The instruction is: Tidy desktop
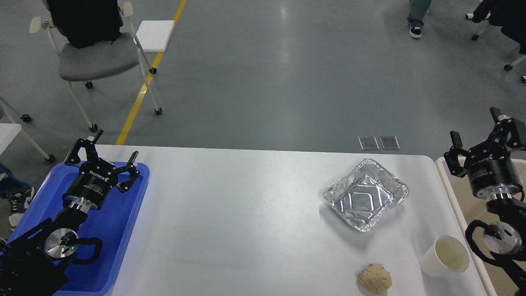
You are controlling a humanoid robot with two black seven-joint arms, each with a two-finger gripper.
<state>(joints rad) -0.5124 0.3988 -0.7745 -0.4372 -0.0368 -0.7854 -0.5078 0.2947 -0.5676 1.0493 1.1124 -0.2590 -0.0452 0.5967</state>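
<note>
Fingers on both arms are spread apart and hold nothing: left fingers point(107, 158) over the blue tray point(123, 230), right fingers point(478, 137) over the bin point(446, 181). Between them on the surface point(230, 213) sit a foil pan point(365, 194), cup point(445, 255) and paper ball point(374, 278). Best to grab the cup first, gently, since it is nearest the right fingers.

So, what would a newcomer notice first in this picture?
Probably the shiny foil tray on the right part of the desktop, with a paper cup and a crumpled paper ball nearer the front. Both open claws hover at the sides: left, right.
</note>
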